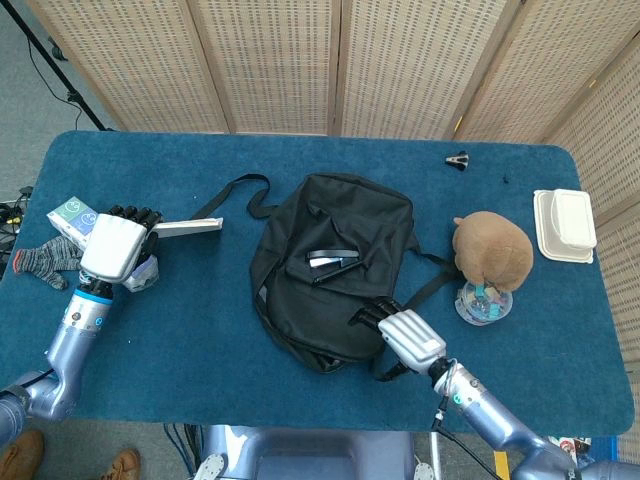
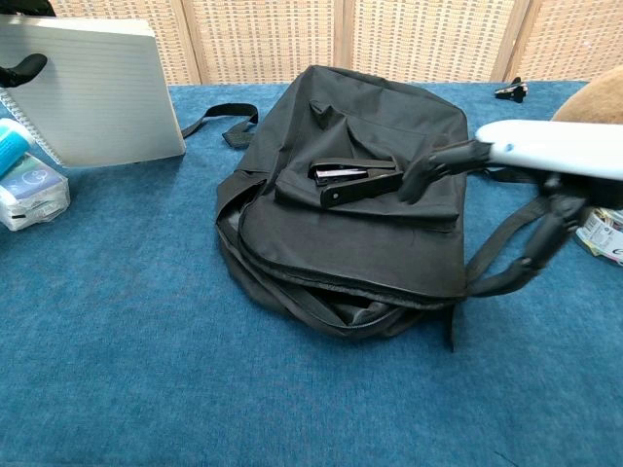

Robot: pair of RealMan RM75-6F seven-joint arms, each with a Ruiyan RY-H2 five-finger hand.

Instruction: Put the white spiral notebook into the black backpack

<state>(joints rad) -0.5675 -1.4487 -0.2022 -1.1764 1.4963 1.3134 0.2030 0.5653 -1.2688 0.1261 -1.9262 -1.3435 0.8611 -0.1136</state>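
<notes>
Nearest you, your right hand (image 1: 407, 338) hovers at the near right corner of the backpack (image 1: 335, 265), fingers spread and holding nothing; in the chest view they reach over the bag's front flap without clearly touching it. The bag's mouth (image 2: 341, 309) is the zipped edge facing you, and it gapes only a little. A stapler (image 1: 332, 263) lies on top of the bag, in the fold of its front pocket.

Over at the left, your left hand (image 1: 112, 247) holds the notebook (image 2: 92, 92) off the table, tilted nearly upright, so the head view shows it edge-on while the chest view shows its lined page. Its fingers wrap the spiral side, with the thumb showing dark against the page. Just beside that hand on the table lie a blue tube (image 2: 12, 141) and a small box (image 2: 31, 190), and further left a knitted glove (image 1: 42, 261).

You look to be in the carry step: the notebook is lifted, but it is well apart from the bag and the mouth is not yet wide enough. Next, I judge, you need the right hand to take the upper lip of the opening and raise it, then bring the notebook across low and feed one edge into the gap. Watch the stapler, which may slide as the flap lifts.

Beyond, at the far right, sit a plush toy (image 1: 492, 250), a food box (image 1: 563, 225) and a binder clip (image 1: 457, 159).
</notes>
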